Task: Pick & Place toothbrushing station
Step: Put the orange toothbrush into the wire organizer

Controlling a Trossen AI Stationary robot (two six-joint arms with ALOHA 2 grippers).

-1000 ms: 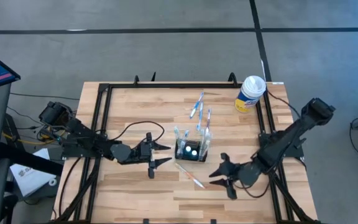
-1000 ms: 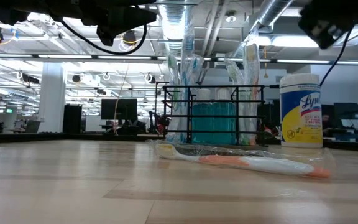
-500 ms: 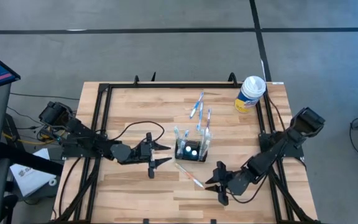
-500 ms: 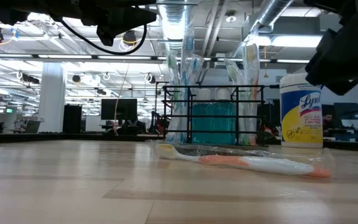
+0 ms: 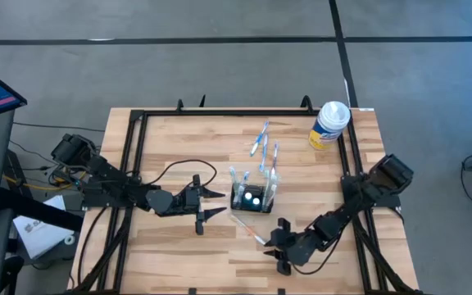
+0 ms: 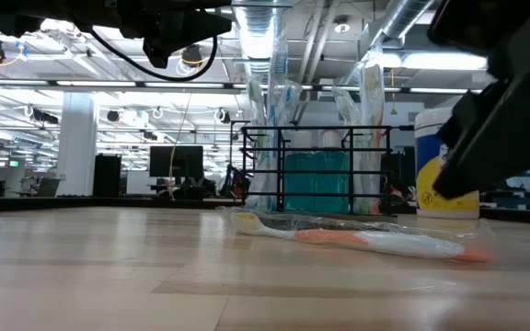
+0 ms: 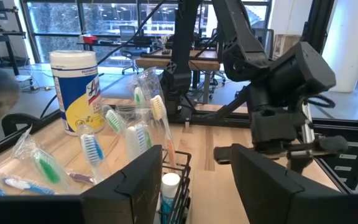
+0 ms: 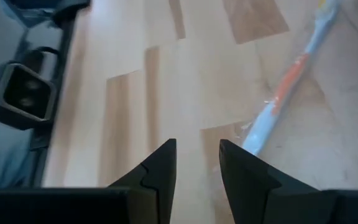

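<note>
The toothbrushing station (image 5: 252,197), a small black wire holder with wrapped brushes standing in it, sits at mid table; it also shows in the low view (image 6: 318,175) and the left wrist view (image 7: 174,186). My left gripper (image 5: 216,204) hovers open and level just to its left, clear of it. A wrapped orange-and-white toothbrush (image 5: 250,231) lies flat on the wood in front of the station. My right gripper (image 5: 272,250) is open, tipped down just right of that brush's near end. In the right wrist view the toothbrush (image 8: 289,84) lies beyond and beside the open fingers (image 8: 197,158).
A white-and-yellow wipes canister (image 5: 330,123) stands at the far right corner. Three wrapped toothbrushes (image 5: 260,139) lie behind the station. A black frame rail (image 5: 138,147) runs round the table. Bare wood lies at the near left.
My right gripper has come down and moved toward the table's near edge and left, closing on the loose wrapped toothbrush, tipping further downward. Its fingers have stayed apart. The toothbrush and station have not moved.
</note>
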